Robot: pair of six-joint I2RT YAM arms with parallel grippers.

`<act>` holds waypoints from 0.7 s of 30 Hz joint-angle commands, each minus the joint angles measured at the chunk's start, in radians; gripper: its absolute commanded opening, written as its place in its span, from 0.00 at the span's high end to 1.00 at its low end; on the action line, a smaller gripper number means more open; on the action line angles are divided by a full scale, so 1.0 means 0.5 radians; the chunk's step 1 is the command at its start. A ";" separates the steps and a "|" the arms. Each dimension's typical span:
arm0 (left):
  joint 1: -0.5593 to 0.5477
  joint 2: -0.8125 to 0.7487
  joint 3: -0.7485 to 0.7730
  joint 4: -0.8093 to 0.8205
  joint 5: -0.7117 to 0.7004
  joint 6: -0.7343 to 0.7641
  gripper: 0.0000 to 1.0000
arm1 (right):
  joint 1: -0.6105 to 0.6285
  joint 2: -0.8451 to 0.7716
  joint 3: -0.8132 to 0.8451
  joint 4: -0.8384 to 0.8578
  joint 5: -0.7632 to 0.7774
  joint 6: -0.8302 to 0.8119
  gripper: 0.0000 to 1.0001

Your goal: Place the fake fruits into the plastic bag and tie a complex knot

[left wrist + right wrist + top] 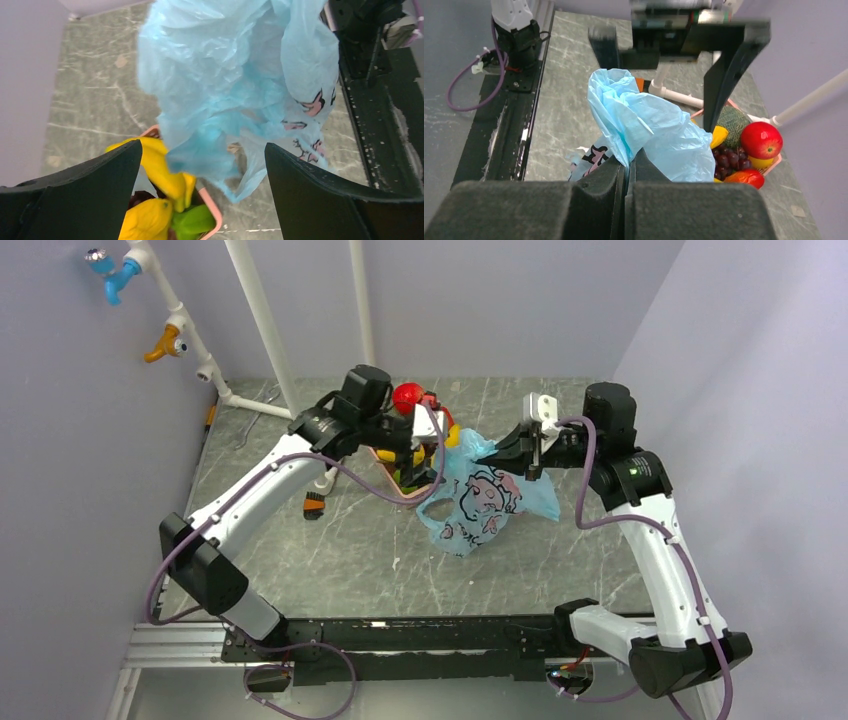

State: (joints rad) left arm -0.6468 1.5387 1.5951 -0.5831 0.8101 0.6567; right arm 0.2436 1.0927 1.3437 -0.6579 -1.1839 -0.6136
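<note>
I read the right gripper (626,167) as pinched tight on a gathered fold of the plastic bag (649,130), its two padded fingers pressed together with the light-blue film squeezed between them; the bag rises crumpled from that pinch, and in the overhead view its printed lower part hangs above the grey marbled table (350,550) between the two arms; the left gripper (202,150) stands wide apart, one dark finger on each side of the hanging blue film, gripping nothing that I can make out; it hovers over the pink basket (214,210), which sits just beside the bag on the left arm's side; the fake fruits (405,398) lie in that basket; under the left wrist camera I see yellow bananas (160,170) and a green lime (192,222); from the right wrist I see a red apple (761,140) on top, dark grapes (729,160), a dark green melon (731,120) and a red-yellow mango (746,176); the bag's handles I cannot pick out in the crumple.
</note>
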 commanded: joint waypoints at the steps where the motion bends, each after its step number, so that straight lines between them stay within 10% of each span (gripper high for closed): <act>1: -0.085 0.076 -0.004 0.073 0.084 -0.164 0.00 | 0.000 -0.055 0.098 0.256 -0.098 0.157 1.00; 3: -0.087 0.106 -0.038 0.115 0.016 -0.241 0.20 | -0.002 -0.056 0.139 0.247 -0.077 0.188 1.00; 6: -0.014 0.094 0.049 -0.081 -0.051 -0.218 0.97 | -0.069 -0.062 0.213 0.042 0.015 0.120 1.00; 21: 0.598 -0.679 -0.558 -0.013 0.281 -0.583 1.00 | -1.149 0.282 0.068 -1.237 0.277 -1.168 1.00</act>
State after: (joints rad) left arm -0.3698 1.1957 1.3224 -0.6086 0.9058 0.4595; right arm -0.2409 1.2144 1.4242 -1.0687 -1.1309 -0.8940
